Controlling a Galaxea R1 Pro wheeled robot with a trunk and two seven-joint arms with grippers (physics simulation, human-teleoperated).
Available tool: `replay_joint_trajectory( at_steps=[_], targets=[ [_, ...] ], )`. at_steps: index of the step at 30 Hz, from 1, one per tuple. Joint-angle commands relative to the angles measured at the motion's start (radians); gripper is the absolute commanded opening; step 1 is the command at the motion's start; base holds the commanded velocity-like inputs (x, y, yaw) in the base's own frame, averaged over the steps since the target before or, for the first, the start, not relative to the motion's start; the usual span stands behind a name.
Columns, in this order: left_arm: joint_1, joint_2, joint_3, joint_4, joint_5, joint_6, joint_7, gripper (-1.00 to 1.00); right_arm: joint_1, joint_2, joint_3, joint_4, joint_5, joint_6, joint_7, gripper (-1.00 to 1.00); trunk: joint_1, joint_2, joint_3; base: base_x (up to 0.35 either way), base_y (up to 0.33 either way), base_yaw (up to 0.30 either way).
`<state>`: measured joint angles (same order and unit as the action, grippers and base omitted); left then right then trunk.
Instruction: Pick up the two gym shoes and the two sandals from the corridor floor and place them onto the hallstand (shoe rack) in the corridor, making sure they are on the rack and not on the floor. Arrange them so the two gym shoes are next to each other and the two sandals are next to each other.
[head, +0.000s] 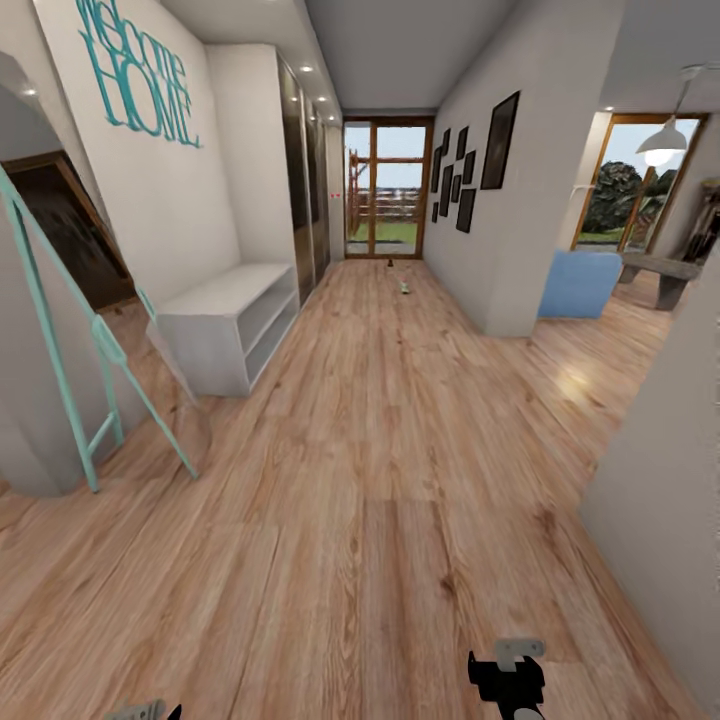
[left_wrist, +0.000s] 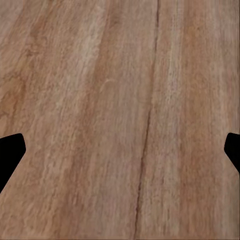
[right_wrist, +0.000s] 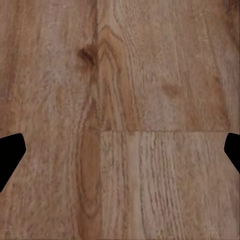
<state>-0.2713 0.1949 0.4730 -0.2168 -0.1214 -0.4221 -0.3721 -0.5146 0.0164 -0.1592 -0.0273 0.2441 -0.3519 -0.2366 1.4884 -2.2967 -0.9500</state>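
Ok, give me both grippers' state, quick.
Left gripper: open, jaws spread wide, nothing between them, bare wood floor beneath.
Right gripper: open, jaws wide apart, holding nothing, over the same floor.

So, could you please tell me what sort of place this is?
Most likely a home's entrance corridor: a wood-plank floor runs to a glazed door, with "Welcome Home" lettering on the wall and a low white shelf unit beside it.
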Motion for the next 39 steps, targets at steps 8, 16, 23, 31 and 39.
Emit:
replay_joint_trajectory(
  at_steps=[8, 16, 23, 31, 39],
  targets=[
    [-0.001, 0.0, 0.009, 0.001, -0.011, -0.004, -0.004, 1.0, -0.001, 0.0, -0.008, 0.001, 0.01, -0.002, -0.004, 1.0, 0.0, 0.0, -0.001, 0.34, 0.001, -0.261],
    [-0.001, 0.0, 0.009, 0.001, -0.009, -0.004, -0.004, 1.0, -0.001, 0.0, -0.008, 0.0, 0.009, -0.002, -0.004, 1.0, 0.0, 0.0, -0.001, 0.34, 0.0, -0.147],
    [0.0, 0.0, 0.009, 0.001, -0.009, -0.004, -0.004, 1.0, -0.001, 0.0, -0.008, 0.001, 0.009, -0.002, -0.004, 1.0, 0.0, 0.0, -0.001, 0.34, 0.0, -0.009],
    [-0.001, 0.0, 0.009, 0.001, -0.009, -0.004, -0.004, 1.0, -0.001, 0.0, -0.008, 0.001, 0.009, -0.002, -0.004, 1.0, 0.0, 0.0, -0.001, 0.34, 0.0, -0.001],
    [-0.001, 0.0, 0.009, 0.0, -0.009, -0.004, -0.004, 1.0, -0.001, -0.001, -0.008, 0.001, 0.011, -0.004, -0.002, 1.0, 0.0, 0.0, -0.001, 0.34, 0.0, 0.0]
  ],
)
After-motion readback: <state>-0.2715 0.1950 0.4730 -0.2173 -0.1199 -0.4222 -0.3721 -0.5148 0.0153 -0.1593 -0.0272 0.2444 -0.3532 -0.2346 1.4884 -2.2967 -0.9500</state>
